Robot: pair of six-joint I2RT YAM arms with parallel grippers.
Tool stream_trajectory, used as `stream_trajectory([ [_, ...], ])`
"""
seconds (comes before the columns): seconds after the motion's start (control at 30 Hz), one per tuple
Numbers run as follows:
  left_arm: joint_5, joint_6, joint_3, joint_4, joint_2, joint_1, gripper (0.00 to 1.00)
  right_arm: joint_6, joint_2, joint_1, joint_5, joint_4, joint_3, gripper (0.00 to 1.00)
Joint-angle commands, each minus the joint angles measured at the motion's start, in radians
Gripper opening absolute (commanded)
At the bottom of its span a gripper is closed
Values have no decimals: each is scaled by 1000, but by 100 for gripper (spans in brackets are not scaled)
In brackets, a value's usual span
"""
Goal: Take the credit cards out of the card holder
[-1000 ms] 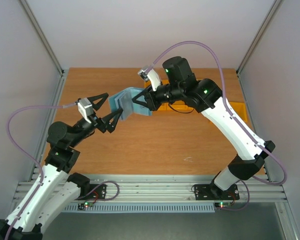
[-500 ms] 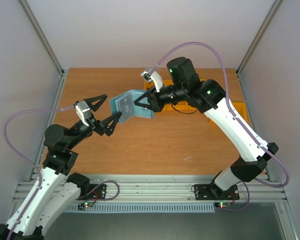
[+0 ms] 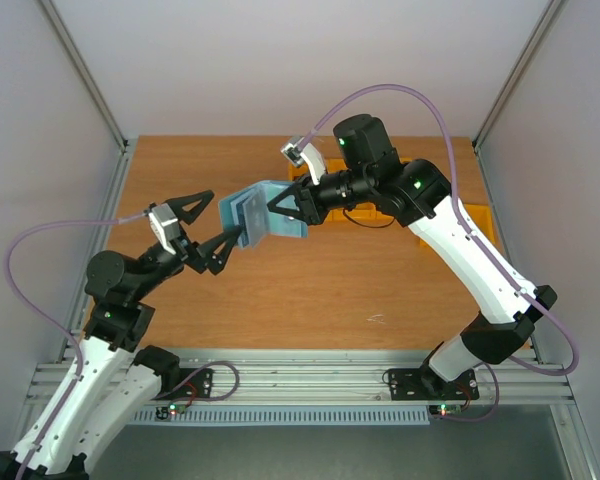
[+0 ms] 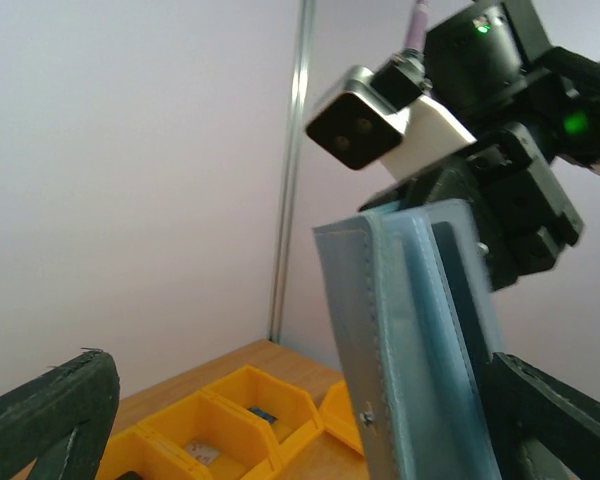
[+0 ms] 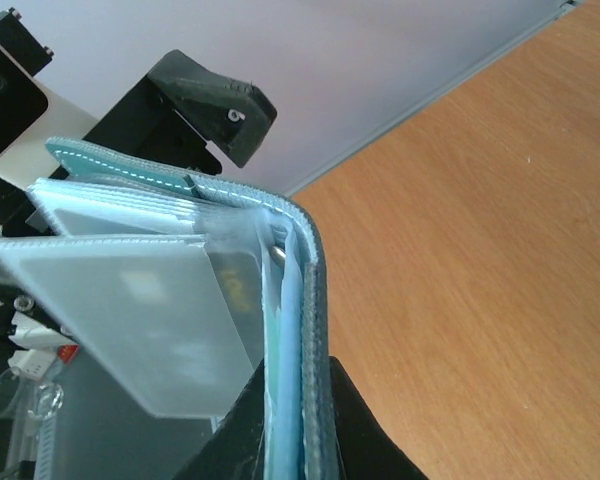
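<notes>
The teal-blue card holder (image 3: 270, 212) hangs in the air above the table's back middle, with my right gripper (image 3: 282, 205) shut on its right cover. Its clear inner sleeves fan out to the left, and a pale grey credit card (image 5: 150, 320) shows inside one of them. In the right wrist view the black fingers (image 5: 242, 432) pinch the card holder (image 5: 315, 300) from both sides. My left gripper (image 3: 226, 212) is open, its fingers on either side of the holder's free edge. The holder's edge (image 4: 410, 350) stands upright between the spread jaws of the left gripper (image 4: 300, 365).
Yellow plastic bins (image 3: 480, 220) stand at the table's back right, partly under the right arm. The bins (image 4: 210, 420) also show in the left wrist view, holding a small blue item (image 4: 265, 412) and a pale one. Bare wooden table (image 3: 310, 290) lies below both grippers.
The left arm drew back slightly toward the lower left. The right arm shifted a little to the right with the holder. Both are nearly still over the last half second.
</notes>
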Motion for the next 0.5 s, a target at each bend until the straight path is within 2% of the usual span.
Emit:
stream_trajectory([
  [0.0,-83,-31,29,48,-7,30,97,11,-19,-6,-25,34,4,1],
  [0.17,2,-6,16,22,-6,30,82,20,-18,-6,-41,43,6,1],
  [0.3,-14,-21,13,20,-7,30,62,20,-17,-6,-74,53,5,1],
  [0.47,81,-38,4,27,9,29,64,38,0,-6,-123,76,6,1],
])
